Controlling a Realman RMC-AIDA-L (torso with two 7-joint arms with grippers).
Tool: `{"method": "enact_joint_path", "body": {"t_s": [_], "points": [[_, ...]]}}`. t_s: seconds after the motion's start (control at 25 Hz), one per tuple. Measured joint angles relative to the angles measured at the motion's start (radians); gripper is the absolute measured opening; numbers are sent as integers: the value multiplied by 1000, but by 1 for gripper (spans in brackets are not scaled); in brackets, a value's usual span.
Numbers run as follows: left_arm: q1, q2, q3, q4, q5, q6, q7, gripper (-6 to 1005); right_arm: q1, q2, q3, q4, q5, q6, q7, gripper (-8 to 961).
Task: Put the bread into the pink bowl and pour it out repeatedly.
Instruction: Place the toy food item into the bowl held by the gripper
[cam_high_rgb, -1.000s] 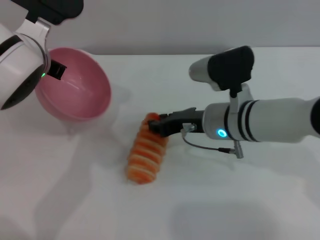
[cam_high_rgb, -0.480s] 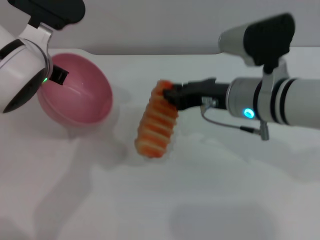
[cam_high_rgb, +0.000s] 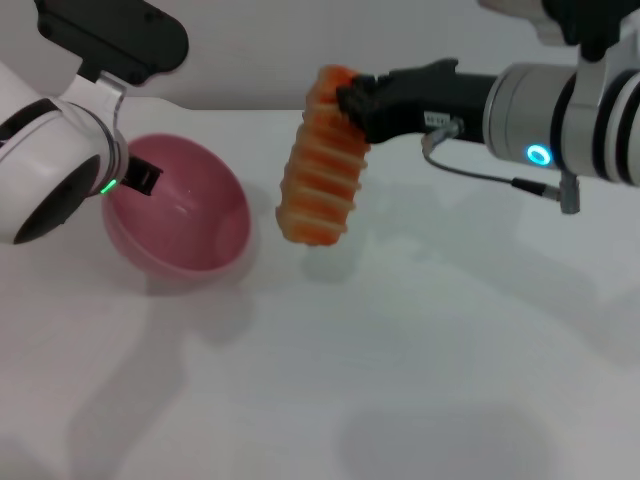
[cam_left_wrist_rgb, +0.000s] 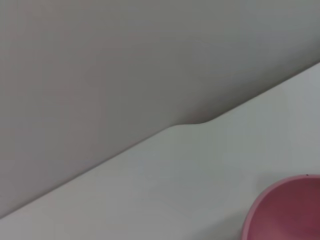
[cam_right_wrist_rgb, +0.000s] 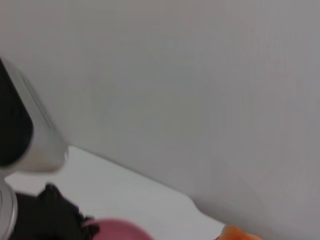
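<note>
Mid-transfer: the right hand (cam_high_rgb: 352, 103), clenched on the bread (cam_high_rgb: 318, 160) at upper centre, hangs it above the table (cam_high_rgb: 420, 350), needing a leftward carry over the pink bowl (cam_high_rgb: 190, 225) tilted by the grasping left hand (cam_high_rgb: 135, 178).

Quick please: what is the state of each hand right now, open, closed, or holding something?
Left hand: closed on the rim of the pink bowl, holding it tilted.
Right hand: closed on the bread, holding it above the table.
</note>
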Motion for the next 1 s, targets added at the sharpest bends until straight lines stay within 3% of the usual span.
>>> {"method": "enact_joint_path", "body": {"t_s": [0.2,0.64,1.0], "points": [[-2,0,14,-4,-44,8,3,48,4,0,4,-28,-28,5,8,140],[-11,0,53,54,-153,37,6,48,59,-1,-32,115,-29,-57,8,29],[-11,0,76,90,-191,59,6,48,78,-1,-49,124,-20,-79,4,4]]}}
